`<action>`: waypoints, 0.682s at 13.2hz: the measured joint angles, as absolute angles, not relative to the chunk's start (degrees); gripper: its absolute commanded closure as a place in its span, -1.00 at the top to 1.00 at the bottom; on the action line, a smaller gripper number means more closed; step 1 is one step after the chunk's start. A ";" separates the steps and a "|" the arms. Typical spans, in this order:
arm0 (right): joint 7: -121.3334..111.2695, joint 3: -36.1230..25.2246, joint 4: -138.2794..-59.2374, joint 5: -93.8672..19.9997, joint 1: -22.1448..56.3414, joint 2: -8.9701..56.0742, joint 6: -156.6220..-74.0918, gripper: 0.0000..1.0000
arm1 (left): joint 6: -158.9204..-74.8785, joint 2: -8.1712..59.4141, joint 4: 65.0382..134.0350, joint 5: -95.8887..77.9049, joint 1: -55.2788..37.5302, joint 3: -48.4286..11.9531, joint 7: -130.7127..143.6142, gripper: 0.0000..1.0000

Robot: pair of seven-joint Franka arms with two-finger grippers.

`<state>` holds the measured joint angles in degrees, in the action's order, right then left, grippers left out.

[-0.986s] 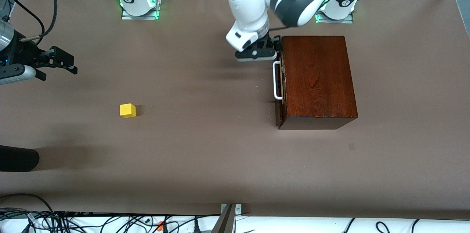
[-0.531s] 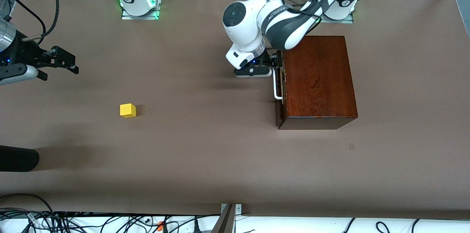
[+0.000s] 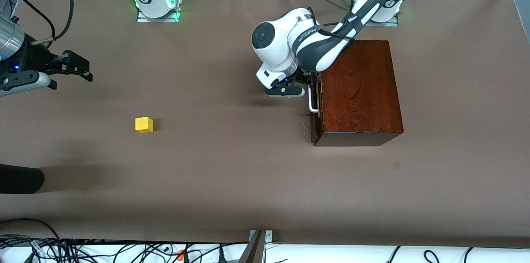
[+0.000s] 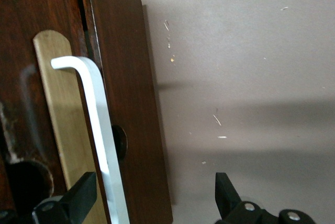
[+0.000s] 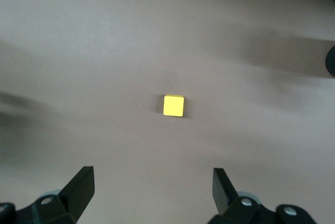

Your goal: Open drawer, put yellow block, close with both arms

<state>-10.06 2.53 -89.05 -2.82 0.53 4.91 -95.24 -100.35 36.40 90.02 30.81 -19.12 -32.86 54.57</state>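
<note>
1. the drawer [image 3: 314, 101] sits shut, or nearly so, in the dark wooden box [image 3: 358, 89] toward the left arm's end of the worktop [image 3: 232, 180]; its white bar handle [image 3: 311, 99] faces the right arm's end, and the bar's long axis runs from the robots' side toward the front camera.

2. the left pincer [image 3: 304, 83] is down at the end of the handle nearer the robots. in the left wrist view its fingers [image 4: 78, 200] are spread, one on each side of the white bar [image 4: 99, 130] — astride it, not pinching it. whether a pad already touches the bar i cannot tell from this angle.

3. so the coming move turns on this: the bar lies between the jaws and across their closing line, so they need only press together before a pull toward the right arm's end.

4. the yellow block [image 3: 144, 124] rests on the bare worktop, well apart from the box, toward the right arm's end.

5. the right pincer [image 3: 76, 68] hangs spread and empty up over that end of the worktop, waiting; its wrist view looks down on the block [image 5: 174, 105] — this arm is plainly the nearer one for the pick.
</note>
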 measured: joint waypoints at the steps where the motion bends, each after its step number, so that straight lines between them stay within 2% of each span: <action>1: -10.06 2.53 -89.05 -2.81 0.53 4.91 -95.23 1.00 | -100.35 37.07 90.02 31.52 -19.12 -32.85 54.64 1.00; 9: -10.06 2.53 -89.04 -2.81 0.53 4.91 -95.19 1.00 | -101.32 38.71 89.87 32.60 -19.11 -32.83 55.33 1.00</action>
